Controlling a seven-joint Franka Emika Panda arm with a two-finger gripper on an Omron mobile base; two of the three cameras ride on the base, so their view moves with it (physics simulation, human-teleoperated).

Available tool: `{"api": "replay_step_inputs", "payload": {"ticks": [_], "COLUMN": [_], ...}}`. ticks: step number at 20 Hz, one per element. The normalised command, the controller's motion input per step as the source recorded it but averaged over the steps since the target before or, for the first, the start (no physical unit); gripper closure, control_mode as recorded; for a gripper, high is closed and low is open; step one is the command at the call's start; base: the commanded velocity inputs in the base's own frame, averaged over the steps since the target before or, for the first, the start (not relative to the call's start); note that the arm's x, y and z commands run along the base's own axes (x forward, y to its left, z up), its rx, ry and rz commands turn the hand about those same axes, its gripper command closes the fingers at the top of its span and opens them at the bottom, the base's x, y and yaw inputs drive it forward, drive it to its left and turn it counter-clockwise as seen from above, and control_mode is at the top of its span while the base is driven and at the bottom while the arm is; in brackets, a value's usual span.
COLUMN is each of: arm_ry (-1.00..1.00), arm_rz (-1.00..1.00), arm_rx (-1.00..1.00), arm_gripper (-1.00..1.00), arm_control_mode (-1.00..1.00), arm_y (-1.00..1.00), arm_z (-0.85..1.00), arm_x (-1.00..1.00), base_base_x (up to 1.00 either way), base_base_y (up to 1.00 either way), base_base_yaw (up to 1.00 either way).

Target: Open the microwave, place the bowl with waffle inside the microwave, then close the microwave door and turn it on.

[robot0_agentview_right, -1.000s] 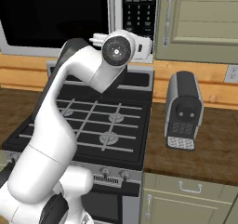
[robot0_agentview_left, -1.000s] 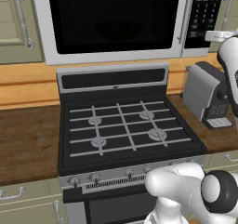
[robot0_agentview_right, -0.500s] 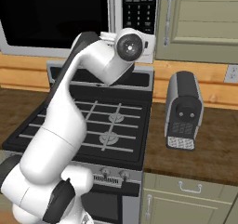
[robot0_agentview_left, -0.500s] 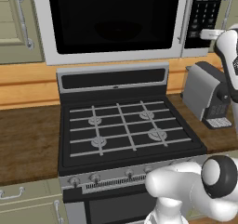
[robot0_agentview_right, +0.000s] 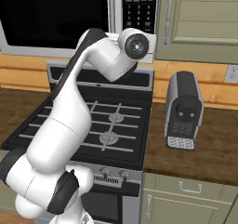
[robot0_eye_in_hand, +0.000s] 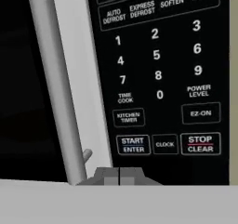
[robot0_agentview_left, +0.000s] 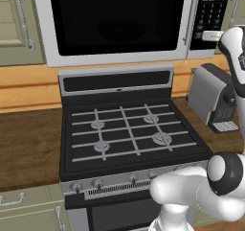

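Kitchen wall holds the microwave [robot0_agentview_left: 129,21] above the stove [robot0_agentview_left: 129,134], door [robot0_agentview_left: 115,24] shut. Pinched-shut, empty gripper [robot0_eye_in_hand: 119,175] sits below the keypad [robot0_eye_in_hand: 160,74]; its rigid START button [robot0_eye_in_hand: 133,144] likely needs one firm fingertip press.

The keypad panel [robot0_eye_in_hand: 158,74] top rows are cut off by the edge.
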Motion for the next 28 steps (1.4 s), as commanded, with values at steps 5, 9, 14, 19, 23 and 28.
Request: {"api": "replay_step_inputs", "payload": {"ticks": [5, 9, 14, 19, 23, 28], "arm_ry": [0.0, 0.0, 0.0, 0.0, 0.0, -0.07], "arm_rz": [0.04, 0.04, 0.03, 0.03, 0.07, 0.01], "arm_rx": [0.0, 0.0, 0.0, 0.01, 0.07, 0.01], "arm_gripper": [1.0, 1.0, 1.0, 1.0, 1.0, 1.0], "arm_control_mode": [-1.0, -1.0, -1.0, -1.0, -1.0, -1.0], "arm_y": [0.0, 0.0, 0.0, -0.07, -0.19, 0.66], "arm_z": [-0.01, -0.09, -0.14, -0.04, -0.13, -0.01], "arm_x": [0.37, 0.32, 0.41, 0.78, 0.92, -0.31], "base_base_x": [0.0, 0.0, 0.0, 0.0, 0.0, 0.0], "base_base_y": [0.0, 0.0, 0.0, 0.0, 0.0, 0.0], "base_base_yaw": [0.0, 0.0, 0.0, 0.0, 0.0, 0.0]}}
